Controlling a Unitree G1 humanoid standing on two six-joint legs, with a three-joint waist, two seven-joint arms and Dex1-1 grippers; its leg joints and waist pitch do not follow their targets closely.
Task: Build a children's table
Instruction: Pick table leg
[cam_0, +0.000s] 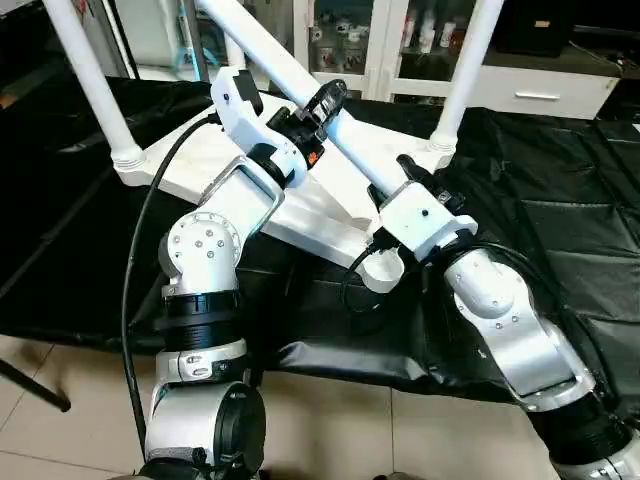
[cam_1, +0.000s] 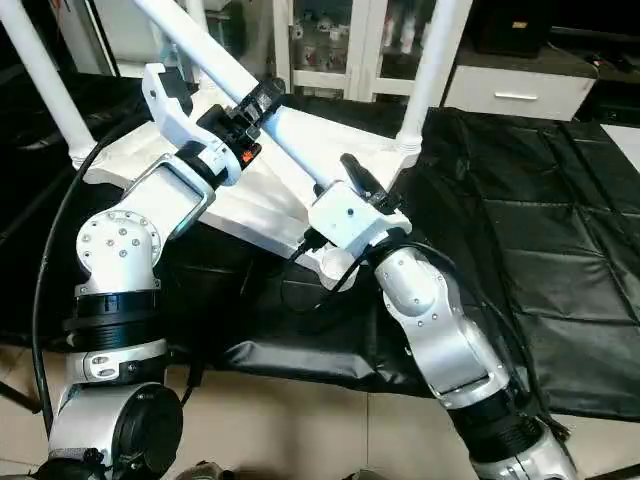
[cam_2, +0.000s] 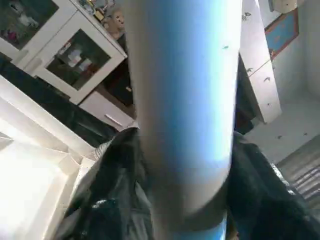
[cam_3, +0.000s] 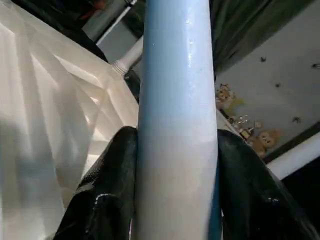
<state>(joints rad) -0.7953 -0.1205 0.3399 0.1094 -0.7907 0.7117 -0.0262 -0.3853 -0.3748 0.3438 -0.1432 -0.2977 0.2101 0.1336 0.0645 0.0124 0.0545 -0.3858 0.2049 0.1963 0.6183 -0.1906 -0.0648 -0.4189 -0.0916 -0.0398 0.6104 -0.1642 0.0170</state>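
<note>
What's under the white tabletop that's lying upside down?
The tabletop rests on a black cover spread over the work table. Whatever the cover hides beneath the tabletop cannot be seen. Both grippers hold a leg above it.

1. A large work table covered in wrinkled black sheeting (cam_0: 560, 220) stands on a pale tiled floor (cam_0: 330, 430).
2. A white plastic rectangular tabletop (cam_0: 215, 165) lies on the sheeting upside down, set back from the table's near edge.

White table top (cam_0: 300, 215) upside down; two legs (cam_0: 95, 85) socketed upright, third leg (cam_0: 300, 80) slanted
</note>
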